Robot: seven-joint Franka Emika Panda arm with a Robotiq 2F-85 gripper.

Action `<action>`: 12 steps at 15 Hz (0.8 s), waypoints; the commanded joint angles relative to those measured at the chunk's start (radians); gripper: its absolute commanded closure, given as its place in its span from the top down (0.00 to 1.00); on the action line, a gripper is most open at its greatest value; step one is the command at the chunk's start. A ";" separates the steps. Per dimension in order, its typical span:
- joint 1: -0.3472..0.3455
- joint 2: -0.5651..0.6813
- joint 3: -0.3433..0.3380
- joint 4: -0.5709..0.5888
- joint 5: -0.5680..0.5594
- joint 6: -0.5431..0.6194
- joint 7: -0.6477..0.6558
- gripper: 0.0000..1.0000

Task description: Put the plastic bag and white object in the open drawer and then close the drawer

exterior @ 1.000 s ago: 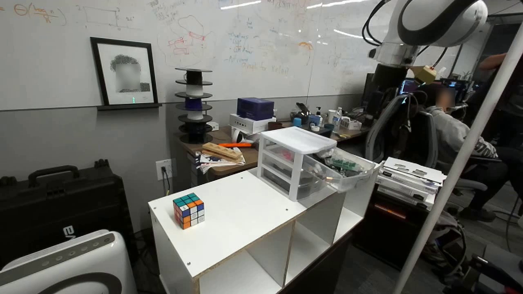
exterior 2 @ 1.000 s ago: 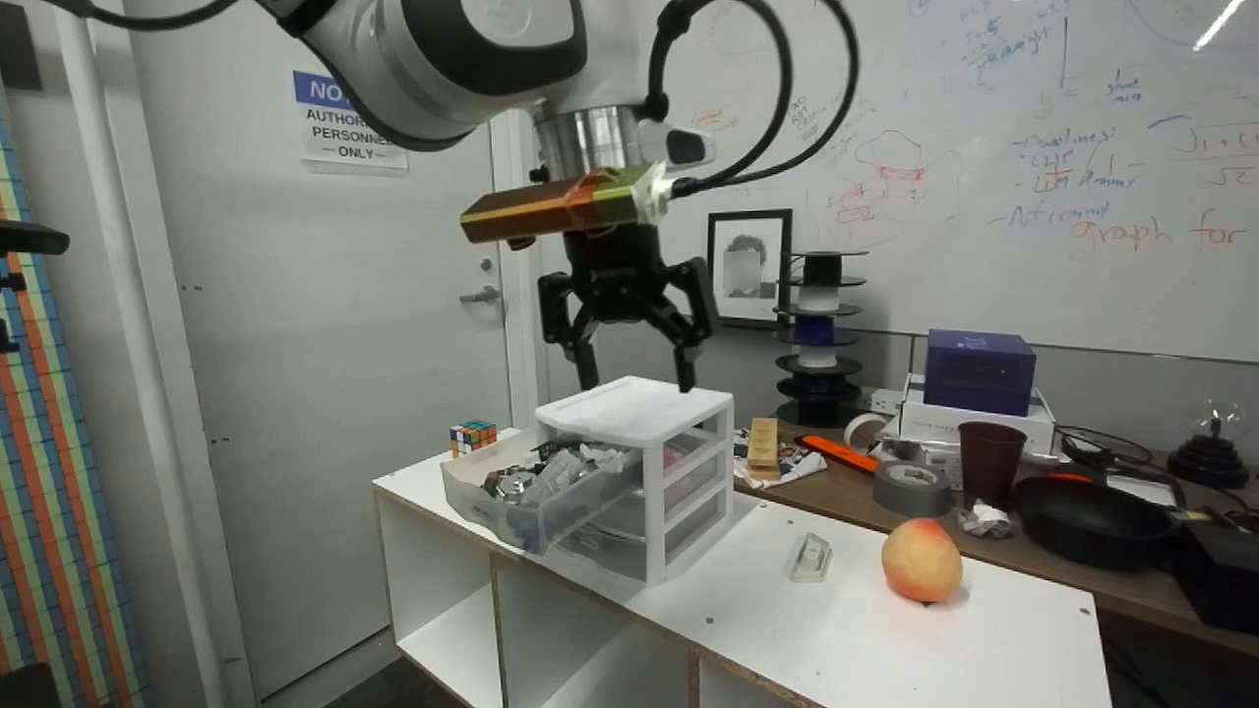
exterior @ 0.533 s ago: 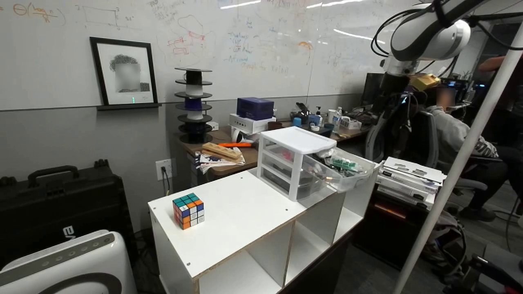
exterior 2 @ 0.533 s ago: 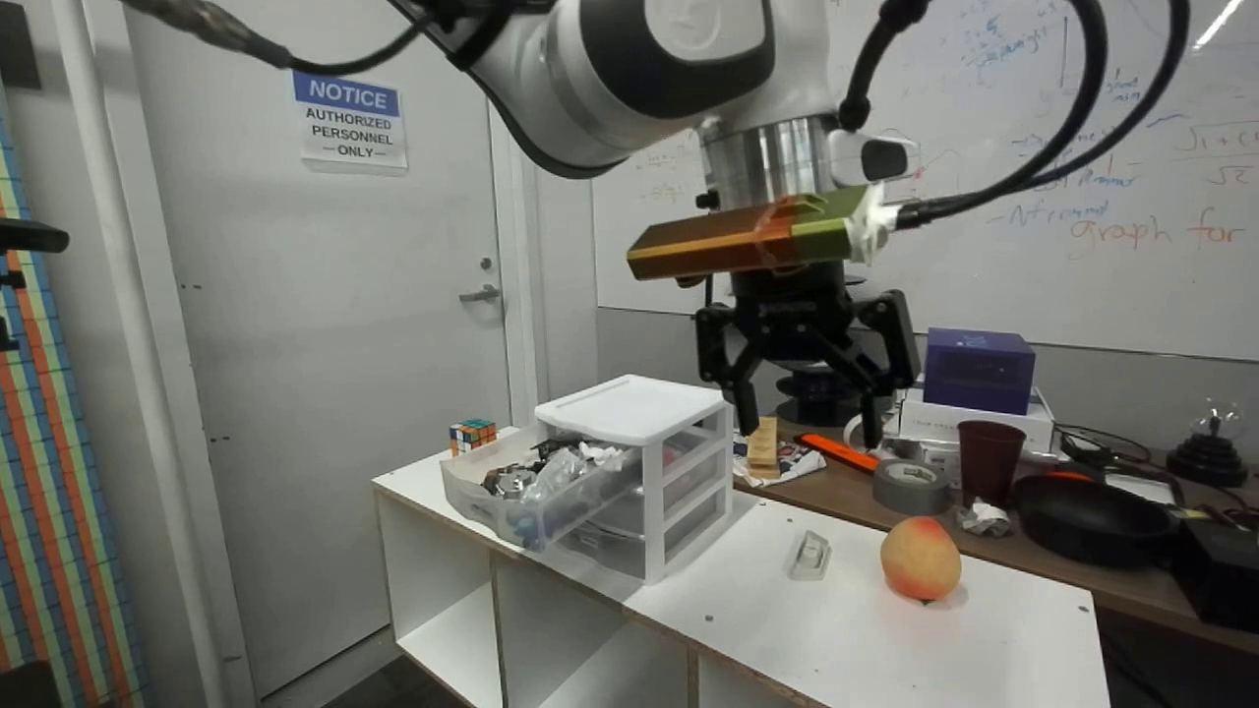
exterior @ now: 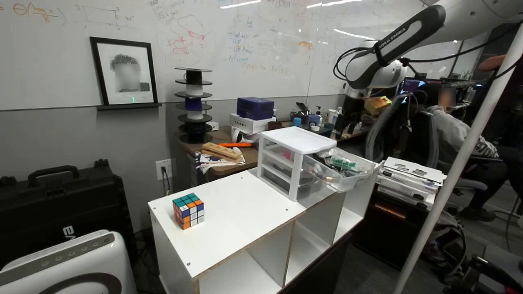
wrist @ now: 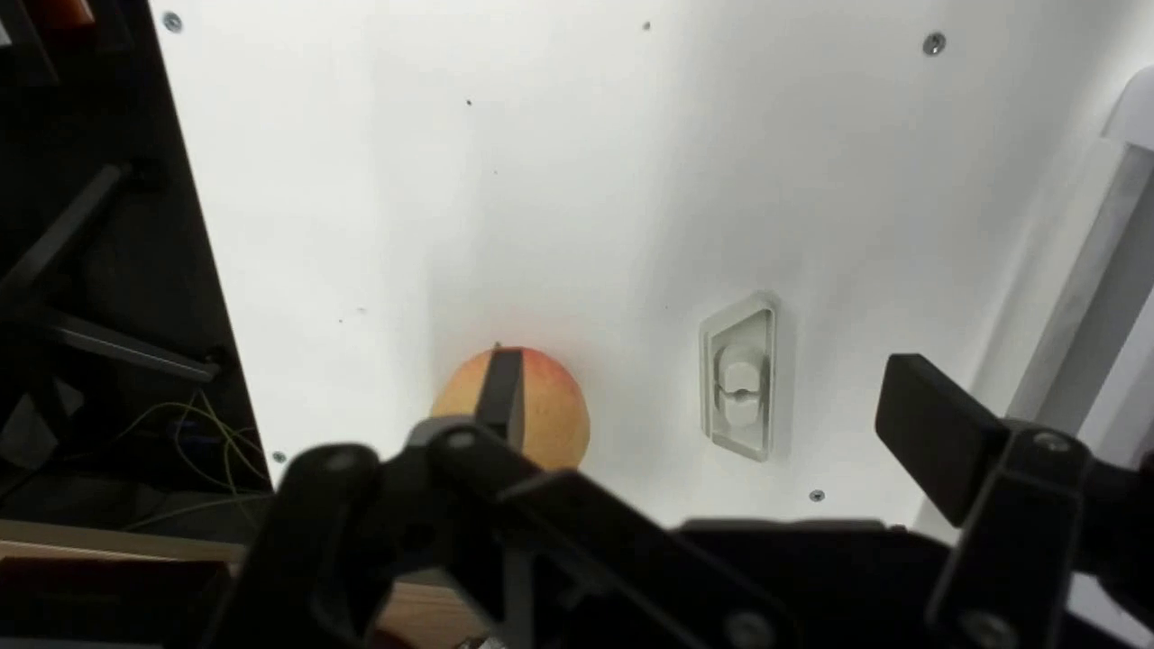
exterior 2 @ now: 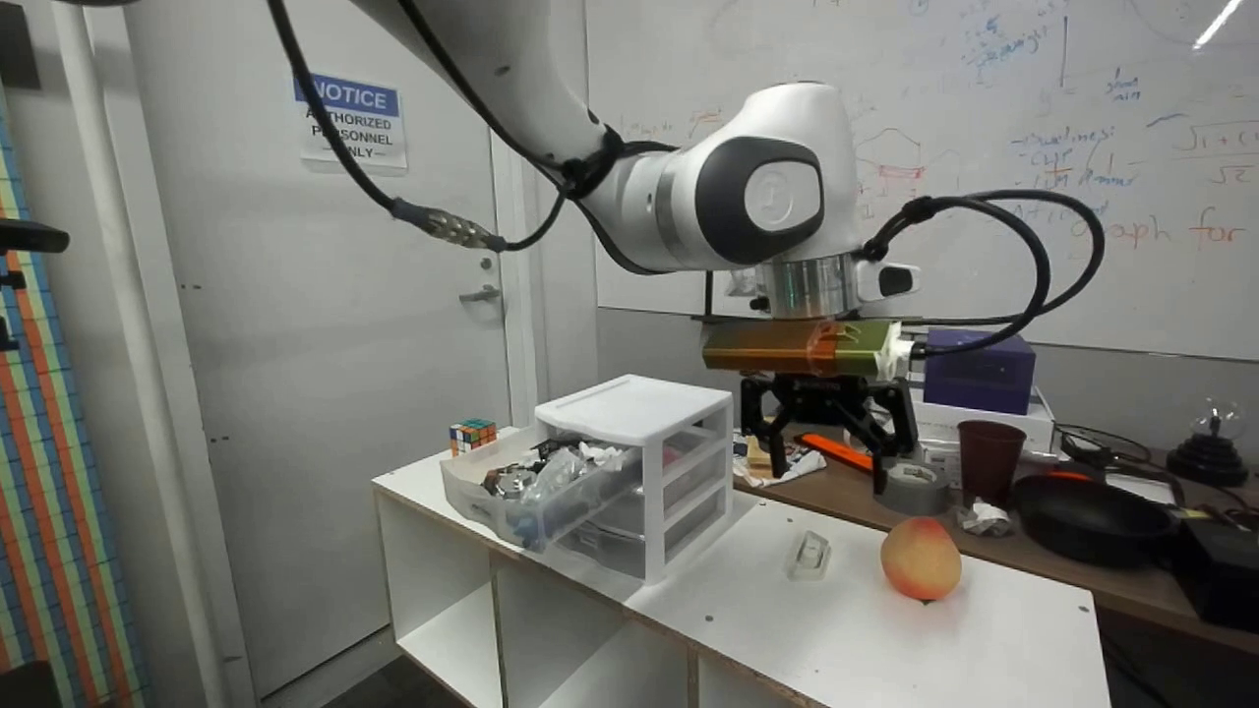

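Observation:
The translucent drawer (exterior 2: 580, 500) is pulled out of the top of the small white drawer unit (exterior 2: 634, 405); it also shows in an exterior view (exterior: 351, 179). It holds mixed items, with a clear plastic bag (exterior 2: 561, 472) among them. The small white object (exterior 2: 810, 557) lies on the white shelf top beside the unit. My gripper (exterior 2: 829, 472) is open and empty, above the shelf top. In the wrist view the white object (wrist: 739, 379) appears between the spread fingers, below them and not touched. It is hidden behind the drawer unit in an exterior view.
A peach (exterior 2: 922, 559) sits near the white object; in the wrist view one finger overlaps the peach (wrist: 554, 406). A Rubik's cube (exterior: 188, 210) stands beyond the drawer unit. A desk behind holds grey tape (exterior 2: 913, 489), a dark cup (exterior 2: 989, 462) and a black pan (exterior 2: 1094, 521).
The arm has swung away from above the drawer unit toward the white object's side, then lowered. The gripper stays open. The drawer, white object and peach have not moved.

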 commanded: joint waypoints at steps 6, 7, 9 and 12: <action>-0.074 0.298 0.113 0.354 0.094 -0.068 -0.004 1.00; -0.079 0.323 0.121 0.385 0.103 -0.079 -0.002 1.00; -0.088 0.373 0.140 0.450 0.122 -0.107 -0.003 1.00; -0.086 0.444 0.156 0.551 0.134 -0.145 0.002 1.00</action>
